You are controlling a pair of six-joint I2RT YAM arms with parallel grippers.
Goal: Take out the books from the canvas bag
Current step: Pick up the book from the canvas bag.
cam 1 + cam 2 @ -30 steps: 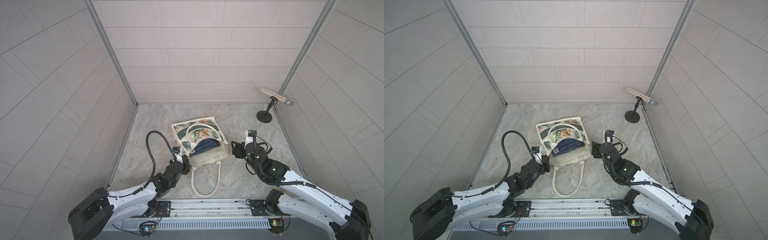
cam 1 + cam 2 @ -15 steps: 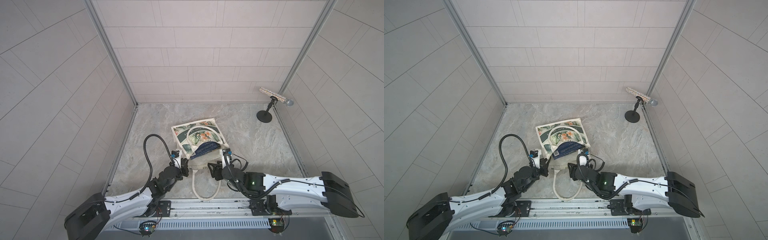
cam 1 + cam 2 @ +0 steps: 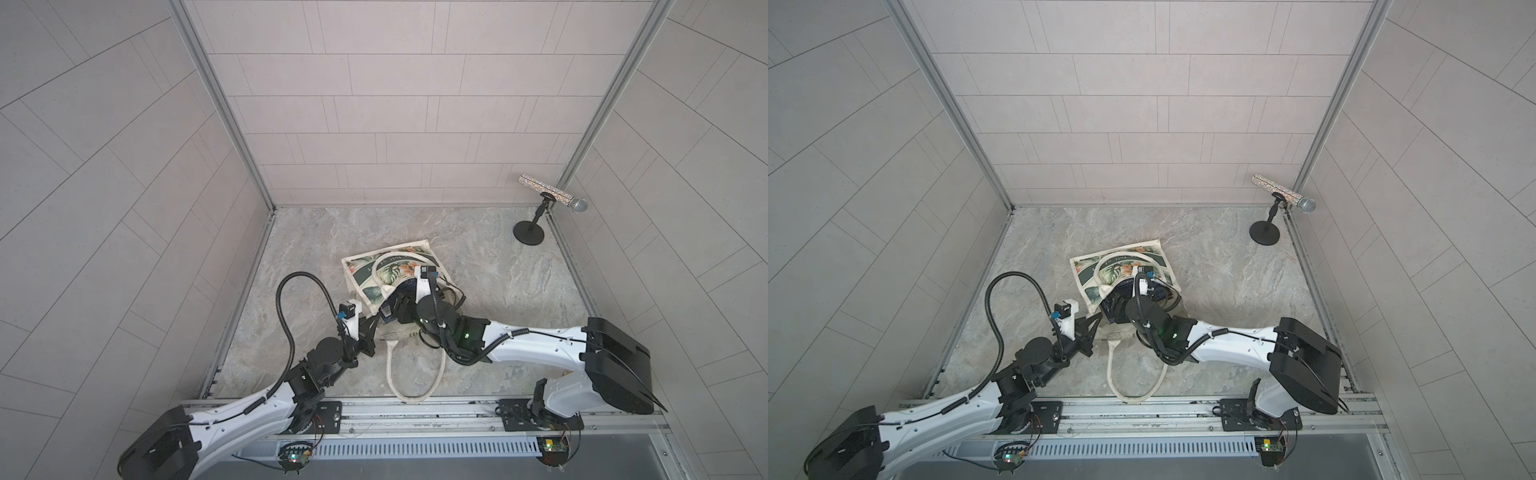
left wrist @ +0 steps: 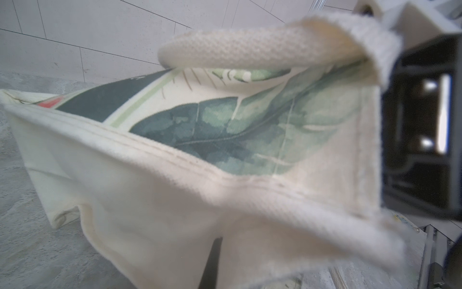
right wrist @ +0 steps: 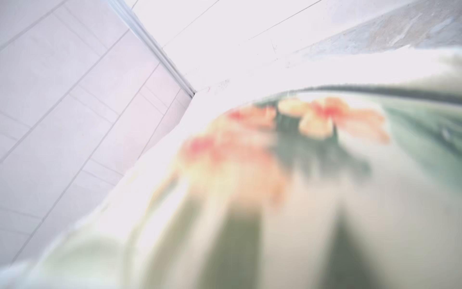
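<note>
Tabletop of grey marble carries the canvas bag, which lies flat near the middle with its mouth turned toward the robot's base. 1 cream handle loops out over the tabletop toward the rail. The other handle curls over the bag's leafy upper side.

The left gripper sits at the left corner of the mouth, closed tight on the bag's cream rim. In the left wrist view the hem and green leaf print rise close to the lens, and the cloth folds down over a dark finger.

The right arm reaches across from the other side, and the right gripper is pushed in at the bag's mouth, right on top of the books. Both top views show it there. Whether its jaws are spread or clamped on a cover I cannot tell, because the arm's own body hides the fingertips. The right wrist view gives only a blurred, washed-out stretch of the bag's printed cloth.

The books are in the bag, with dark navy covers and a small white sticker showing at the opening. How many there are cannot be counted.

A glittery microphone rests on a black stand in the far right corner, well apart from the bag.
</note>
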